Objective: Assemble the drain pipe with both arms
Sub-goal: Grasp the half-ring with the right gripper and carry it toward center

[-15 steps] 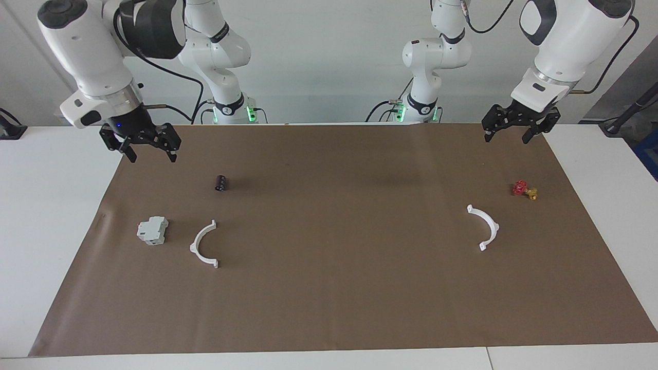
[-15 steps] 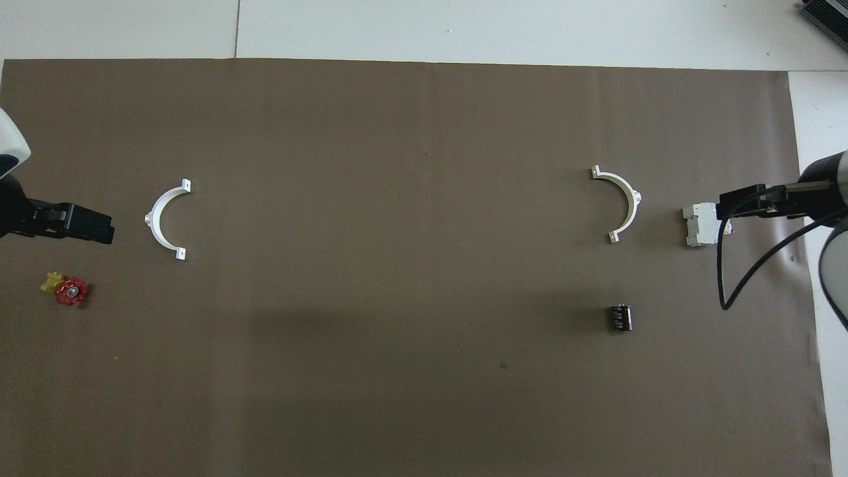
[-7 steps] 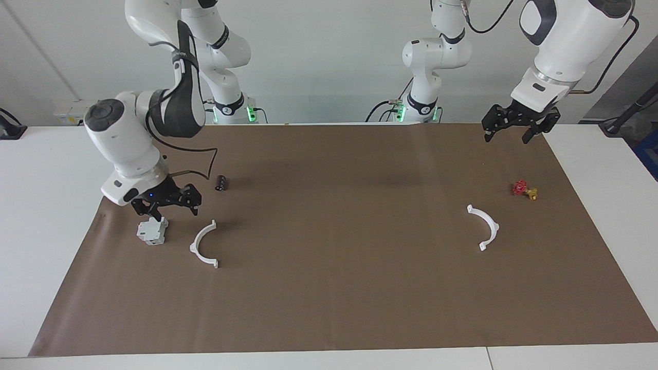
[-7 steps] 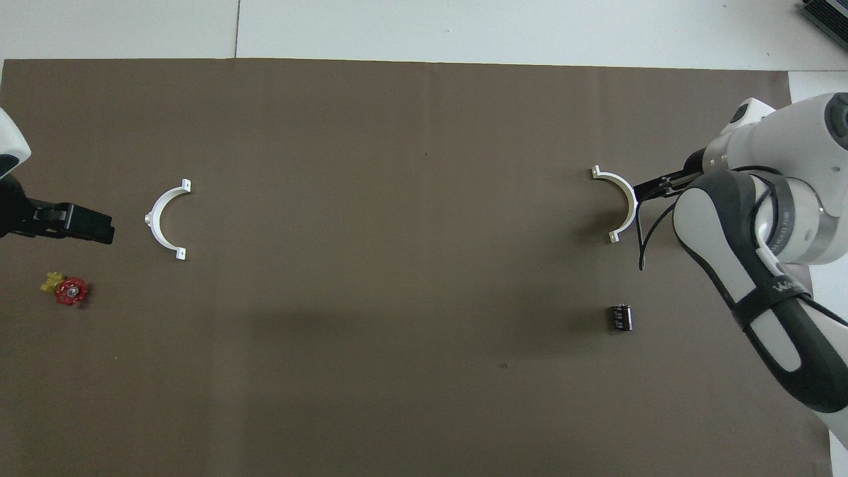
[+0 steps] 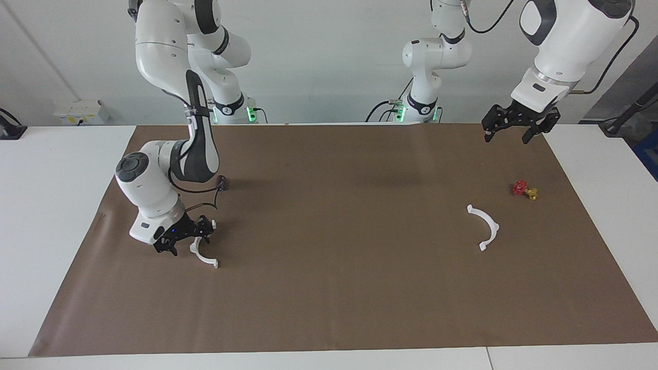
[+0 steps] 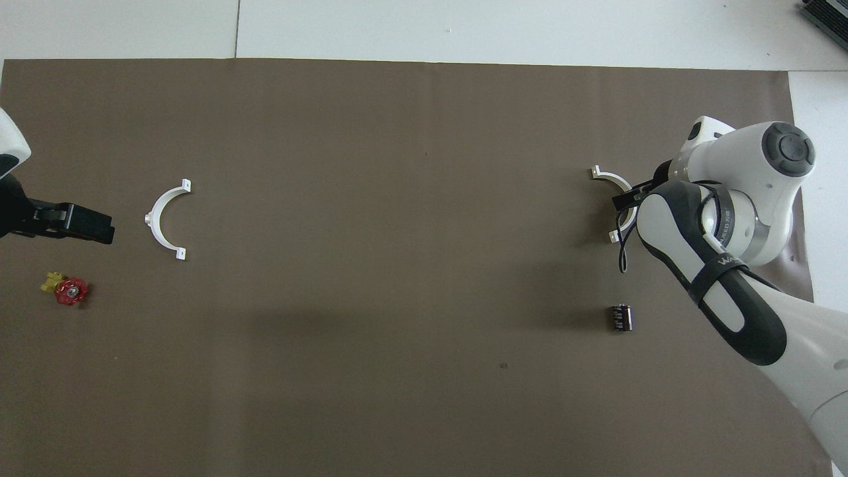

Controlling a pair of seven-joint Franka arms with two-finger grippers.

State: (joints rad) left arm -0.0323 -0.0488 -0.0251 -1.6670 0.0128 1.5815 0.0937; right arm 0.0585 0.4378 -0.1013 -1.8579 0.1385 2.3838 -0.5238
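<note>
Two half-circle pieces make up the drain pipe, and they lie well apart on the brown mat (image 5: 329,288) — one half (image 5: 204,252) toward the right arm's end, the other half (image 5: 484,226) toward the left arm's end. Take the right-end half as your landmark.

Your main risk sits right at that half. The right gripper (image 5: 186,237) is low over its curved back with its fingers spread and nothing between them. From the facing view you cannot tell whether a fingertip touches the plastic. If you close with only one finger against the thin arc, I judge it would skid or spin on the mat instead of being caught — and a turned half means tabs that won't line up later. The grey block that I would expect beside the landmark is hidden under the right arm, so a sideways drift could knock it. The small black cylinder (image 6: 620,317), nearer to the robots than the landmark, lies close under the arm's cable.

The right arm is folded steeply down, elbow high, wrist bent toward the table over the landmark. The left gripper (image 5: 518,126) waits up in the air over the mat's edge, open and empty, well apart from the landmark, with the red and yellow valve (image 5: 524,189) near its own half.
</note>
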